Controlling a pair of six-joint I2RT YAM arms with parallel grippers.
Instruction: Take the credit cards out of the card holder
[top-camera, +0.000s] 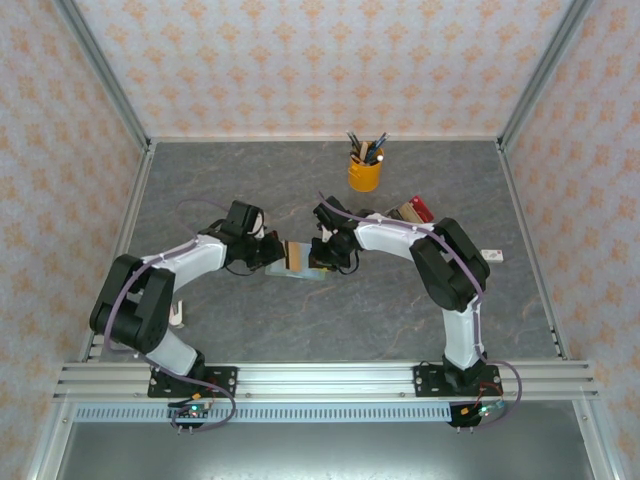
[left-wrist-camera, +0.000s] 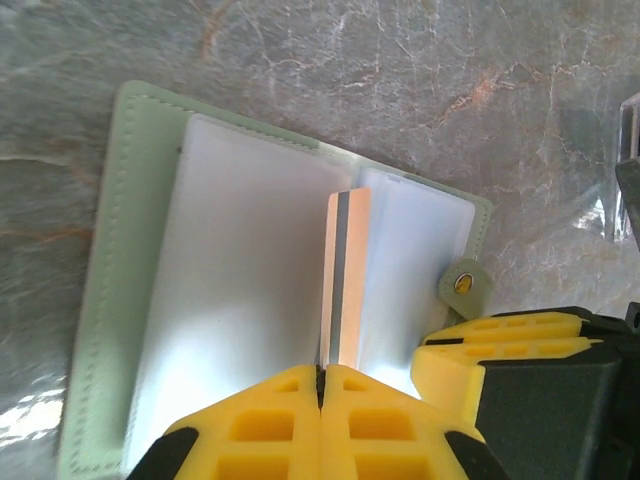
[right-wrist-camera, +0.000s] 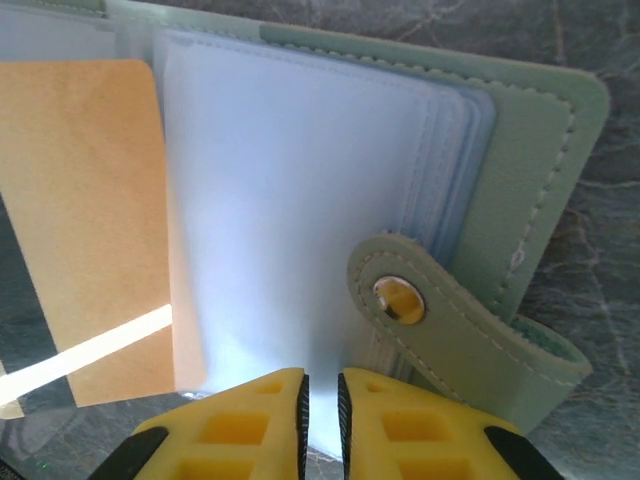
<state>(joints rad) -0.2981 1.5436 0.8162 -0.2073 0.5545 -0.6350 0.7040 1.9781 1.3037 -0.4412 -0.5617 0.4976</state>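
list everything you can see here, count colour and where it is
credit card: one, orange with a grey stripe, sticking out of the holder's pockets
card holder: one, sage green with clear pockets, lying open at mid-table
snap strap: one, green with a gold stud, on the holder's edge
pen cup: one, yellow, holding dark pens, far centre of the table
blocks: one cluster, dark, tan and red, right of the cup
white bits: two, one at the right, one by the left arm
table: one, grey marbled
left gripper: one, yellow fingers, shut on the credit card
right gripper: one, yellow fingers, slightly open over the holder's clear pockets
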